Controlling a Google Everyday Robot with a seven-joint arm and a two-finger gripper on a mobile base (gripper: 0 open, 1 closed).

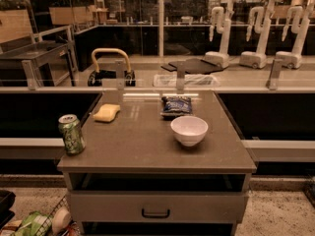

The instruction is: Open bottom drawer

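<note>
Grey-brown laminate tops the bench (138, 141), which carries a green soda can (72, 133) near its left edge, a yellow sponge (107, 113) further back, a blue snack bag (176, 105) at the rear and a white bowl (189, 130) just in front of the bag. All four stand apart from one another and well above the work.

Under the top is a dark open slot, and below that a pale drawer front (206, 208) with a dark bar handle (155, 213) at its middle. The drawer sits flush with the frame, so it is shut. A dark band runs beneath it at the lower edge of the view. I cannot tell whether another drawer lies under there, or whether this one is the bottom drawer.

The end effector is nowhere in the camera view, so I cannot tell how it is set or whether it holds anything.

By my reading the task has not begun in earnest: this is the approach step. The next move calls for bringing the end effector low, level with the lowest handle and square to the front, closing around the bar, then pulling straight out along the runners.
</note>
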